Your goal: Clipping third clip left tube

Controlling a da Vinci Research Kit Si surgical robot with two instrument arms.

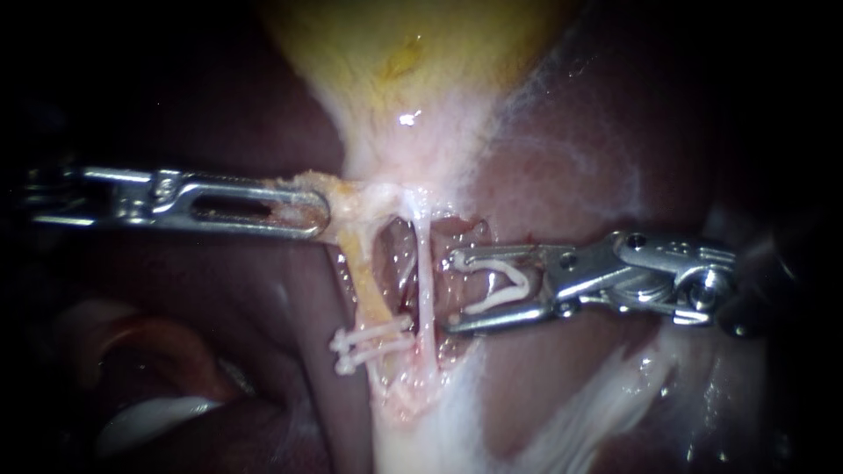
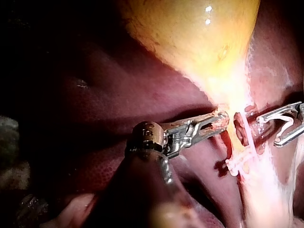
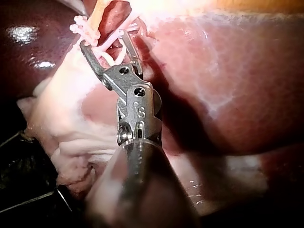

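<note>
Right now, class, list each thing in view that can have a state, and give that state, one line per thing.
left instrument: shut on tissue below the gallbladder
right instrument: open, with the loaded clip between its jaws, tips short of the thin tube
loaded clip: open, around nothing
two clips: shut across the left tube
left tube: whole, uncut
thin tube: bare, whole, no clip on it

- Left instrument: silver metal, long slotted jaws, dark shaft.
- Right instrument: silver metal, thin curved jaws, round screws at the hinge, dark shaft.
</note>
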